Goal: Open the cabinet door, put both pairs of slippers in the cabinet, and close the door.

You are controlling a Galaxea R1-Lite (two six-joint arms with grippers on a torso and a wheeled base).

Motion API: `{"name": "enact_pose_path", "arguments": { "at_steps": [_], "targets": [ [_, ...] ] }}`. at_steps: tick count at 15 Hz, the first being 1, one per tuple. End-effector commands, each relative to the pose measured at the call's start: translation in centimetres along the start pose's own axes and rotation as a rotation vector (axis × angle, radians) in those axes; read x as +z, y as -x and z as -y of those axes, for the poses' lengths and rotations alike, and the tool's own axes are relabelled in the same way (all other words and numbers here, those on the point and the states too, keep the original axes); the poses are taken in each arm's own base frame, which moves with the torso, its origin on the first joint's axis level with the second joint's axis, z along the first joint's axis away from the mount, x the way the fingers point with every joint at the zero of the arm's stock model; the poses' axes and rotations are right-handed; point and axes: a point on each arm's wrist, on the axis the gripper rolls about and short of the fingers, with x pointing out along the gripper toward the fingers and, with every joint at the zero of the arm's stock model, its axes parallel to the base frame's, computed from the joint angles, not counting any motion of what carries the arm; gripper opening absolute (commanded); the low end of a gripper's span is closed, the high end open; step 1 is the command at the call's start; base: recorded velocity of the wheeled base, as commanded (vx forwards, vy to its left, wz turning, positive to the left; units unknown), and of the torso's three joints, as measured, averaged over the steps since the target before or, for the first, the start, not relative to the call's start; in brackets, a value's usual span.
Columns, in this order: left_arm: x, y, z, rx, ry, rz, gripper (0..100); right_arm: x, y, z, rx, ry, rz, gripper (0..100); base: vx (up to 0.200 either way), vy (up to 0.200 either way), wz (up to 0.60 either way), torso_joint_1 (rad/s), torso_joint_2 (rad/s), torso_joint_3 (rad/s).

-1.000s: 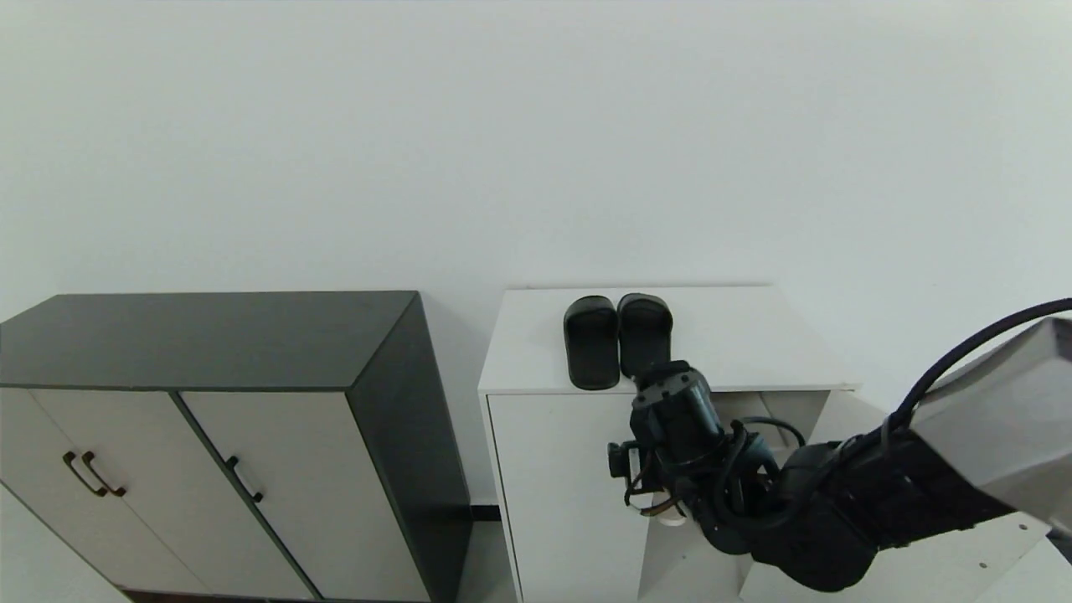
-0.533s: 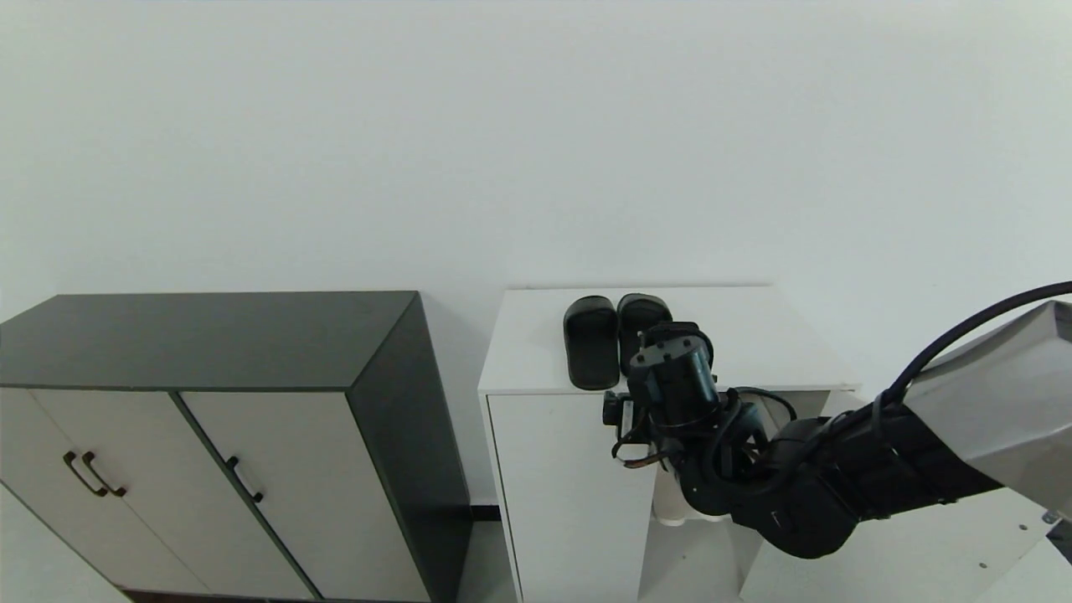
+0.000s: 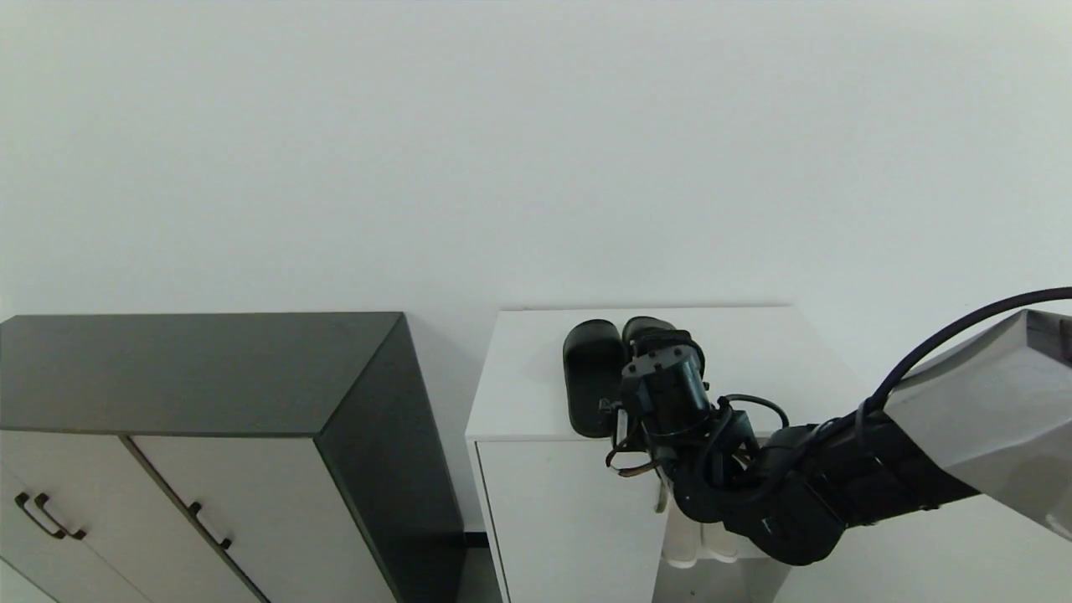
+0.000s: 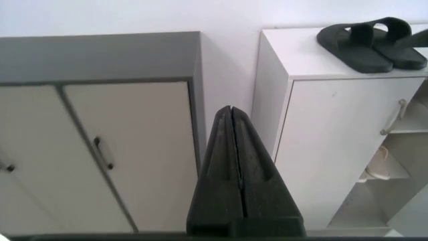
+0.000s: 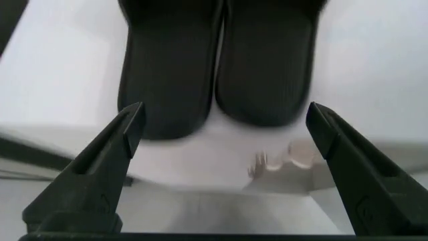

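Observation:
A pair of black slippers (image 3: pixel 591 377) lies side by side on top of the white cabinet (image 3: pixel 519 394). My right gripper (image 3: pixel 660 342) hovers at the heel end of the right-hand slipper and hides most of it. In the right wrist view the gripper (image 5: pixel 224 127) is open, its fingers (image 5: pixel 124 130) straddling both slippers' (image 5: pixel 167 73) heels without touching. The cabinet's right side stands open, and a white pair (image 3: pixel 699 548) rests on a shelf inside. My left gripper (image 4: pixel 233 134) is shut and empty, held low in front of the gap between the two cabinets.
A cabinet with a dark top (image 3: pixel 193 360) and pale doors with handles stands to the left of the white one. The white cabinet's left door (image 4: pixel 334 140) is shut, with a handle (image 4: pixel 394 117) at its edge. A plain wall runs behind both.
My right gripper has risen from in front of the cabinet's open side to the heels of the black slippers. The head camera has shifted, so everything sits lower in the picture.

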Motion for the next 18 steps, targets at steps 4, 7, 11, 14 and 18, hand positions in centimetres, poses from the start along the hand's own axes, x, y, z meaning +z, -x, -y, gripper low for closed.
{"name": "enact_pose_path", "arguments": {
  "at_steps": [4,7,11,14,18],
  "targets": [
    [0.0,0.0,0.0,0.001,0.011,-0.001,0,-1.5,-1.0,-0.1,0.003,0.036,0.035,100,0.1,0.0,0.0,0.0,0.0,0.001],
    [0.0,0.0,0.0,0.001,0.013,-0.001,0,-2.4,-2.9,0.5,-0.01,0.069,0.092,100,0.0,0.0,0.0,0.0,0.0,0.0],
    [0.0,0.0,0.0,0.001,0.013,-0.001,0,-2.7,-4.1,0.6,-0.016,0.083,0.093,100,0.0,0.0,0.0,0.0,0.0,0.0],
    [0.0,0.0,0.0,0.0,0.013,-0.001,0,-2.6,-6.4,0.6,-0.038,0.082,0.11,100,0.0,0.0,0.0,0.0,0.0,0.0],
    [0.0,0.0,0.0,0.0,0.013,-0.001,0,-2.0,-8.2,0.2,-0.045,0.076,0.143,100,0.0,0.0,0.0,0.0,0.0,0.0]
  ]
}}
